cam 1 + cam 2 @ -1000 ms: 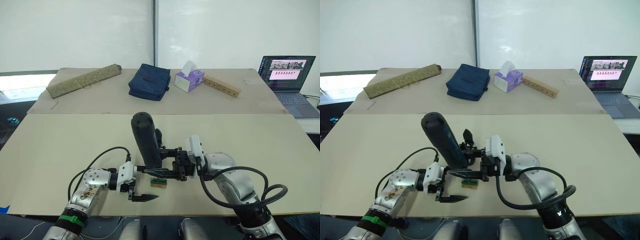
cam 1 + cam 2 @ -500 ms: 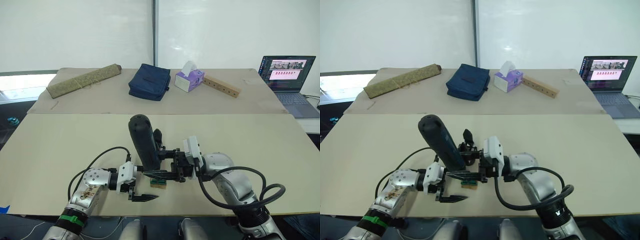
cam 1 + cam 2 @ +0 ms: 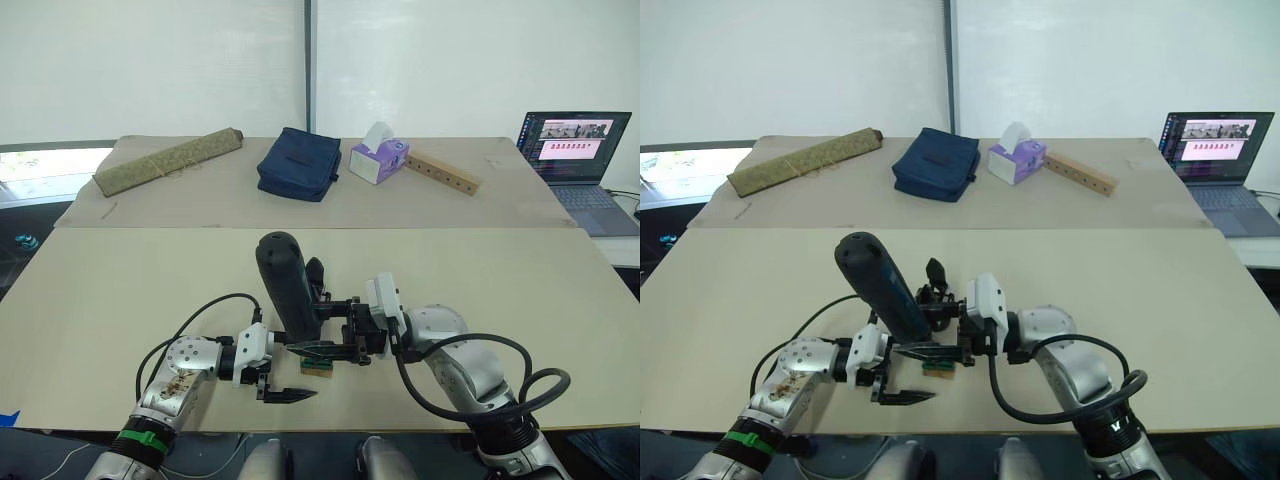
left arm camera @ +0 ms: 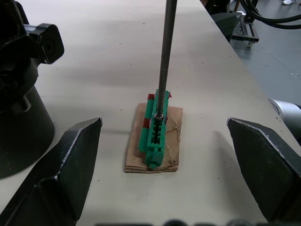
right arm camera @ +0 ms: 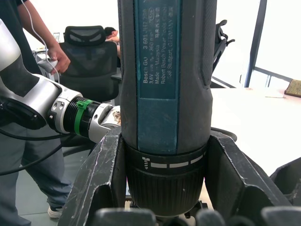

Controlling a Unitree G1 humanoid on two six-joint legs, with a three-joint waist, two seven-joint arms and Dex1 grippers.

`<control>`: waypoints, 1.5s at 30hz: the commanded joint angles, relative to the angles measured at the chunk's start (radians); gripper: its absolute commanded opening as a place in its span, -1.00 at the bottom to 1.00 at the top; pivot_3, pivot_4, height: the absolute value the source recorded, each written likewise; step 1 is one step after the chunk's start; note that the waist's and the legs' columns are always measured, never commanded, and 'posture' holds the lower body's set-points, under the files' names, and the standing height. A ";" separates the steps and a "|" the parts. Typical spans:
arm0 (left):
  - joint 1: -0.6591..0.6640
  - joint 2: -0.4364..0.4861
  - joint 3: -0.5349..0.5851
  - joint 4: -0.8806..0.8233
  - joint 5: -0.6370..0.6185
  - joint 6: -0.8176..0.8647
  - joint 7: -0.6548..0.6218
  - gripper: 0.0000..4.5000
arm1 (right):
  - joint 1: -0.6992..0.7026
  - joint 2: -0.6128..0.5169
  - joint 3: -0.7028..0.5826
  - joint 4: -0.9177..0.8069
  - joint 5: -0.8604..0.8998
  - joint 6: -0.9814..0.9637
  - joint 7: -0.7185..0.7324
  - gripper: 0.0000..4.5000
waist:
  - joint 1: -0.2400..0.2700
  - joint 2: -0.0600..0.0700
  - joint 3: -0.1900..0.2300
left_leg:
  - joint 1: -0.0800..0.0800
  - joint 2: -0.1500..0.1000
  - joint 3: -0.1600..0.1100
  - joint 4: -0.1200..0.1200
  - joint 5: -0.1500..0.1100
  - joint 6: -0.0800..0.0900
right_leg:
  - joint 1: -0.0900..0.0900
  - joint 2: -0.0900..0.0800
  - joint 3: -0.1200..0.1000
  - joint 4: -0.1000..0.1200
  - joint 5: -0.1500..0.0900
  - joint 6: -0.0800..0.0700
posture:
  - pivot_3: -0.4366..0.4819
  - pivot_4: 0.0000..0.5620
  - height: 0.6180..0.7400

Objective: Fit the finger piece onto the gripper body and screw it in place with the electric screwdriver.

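The electric screwdriver (image 3: 287, 290) stands nearly upright near the table's front, its rounded end up and leaning slightly left. My right gripper (image 3: 318, 325) is shut on its lower part, and both fingers (image 5: 101, 181) clasp the collar. Its thin metal bit (image 4: 164, 56) comes down onto a small green-and-tan block (image 4: 155, 134). My left gripper (image 4: 163, 123) is open, with a finger on each side of that block and touching nothing. The gripper body (image 4: 19, 89) stands just behind the screwdriver, its pointed finger piece sticking up (image 3: 933, 272).
At the far side of the table lie a rolled mat (image 3: 168, 160), a blue bag (image 3: 298, 163), a tissue box (image 3: 378, 158) and a wooden bar (image 3: 443, 172). A laptop (image 3: 575, 150) stands at the far right. A person (image 5: 33, 28) stands beyond the table's front edge.
The right gripper has leaned the screwdriver a little more to the left. The left gripper and the green-and-tan block have stayed put.
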 commanded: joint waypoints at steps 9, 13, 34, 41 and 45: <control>0.040 0.009 0.049 -0.044 -0.098 0.082 -0.026 1.00 | -0.035 0.002 -0.057 -0.093 0.087 0.011 -0.017 -0.16 | -0.004 -0.001 0.001 | -0.001 0.001 0.000 -0.001 0.000 0.000 | -0.002 0.001 0.000 0.000 0.000 0.000 | -0.05 -0.47 1.00; 0.059 0.046 0.090 -0.091 -0.156 0.104 -0.070 1.00 | -0.057 -0.008 -0.073 -0.128 0.123 0.041 -0.030 -0.16 | -0.006 -0.002 0.002 | -0.002 0.002 0.000 -0.001 0.000 0.000 | -0.004 0.001 0.000 0.001 0.000 -0.001 | -0.05 -0.47 1.00; 0.120 0.163 0.391 -0.246 -0.354 0.362 0.077 1.00 | -0.143 -0.101 -0.213 -0.303 0.320 0.199 -0.151 -0.16 | -0.002 -0.004 0.006 | -0.012 0.001 0.001 -0.001 0.001 -0.001 | -0.016 -0.001 0.000 0.003 0.000 -0.002 | -0.05 -0.47 1.00; 0.007 0.081 0.265 -0.079 -0.096 0.215 0.205 1.00 | -0.152 -0.136 -0.236 -0.311 0.337 0.206 -0.167 -0.16 | 0.000 -0.005 0.007 | -0.013 0.000 0.001 -0.001 0.001 -0.002 | -0.016 0.000 0.000 0.003 0.001 -0.002 | -0.05 -0.47 1.00; -0.004 0.043 0.200 -0.040 -0.044 0.160 0.192 1.00 | -0.157 -0.148 -0.245 -0.310 0.344 0.209 -0.178 -0.16 | -0.004 -0.005 0.007 | -0.014 0.000 0.001 -0.001 0.001 -0.002 | -0.017 0.000 0.000 0.003 0.001 -0.002 | -0.05 -0.47 1.00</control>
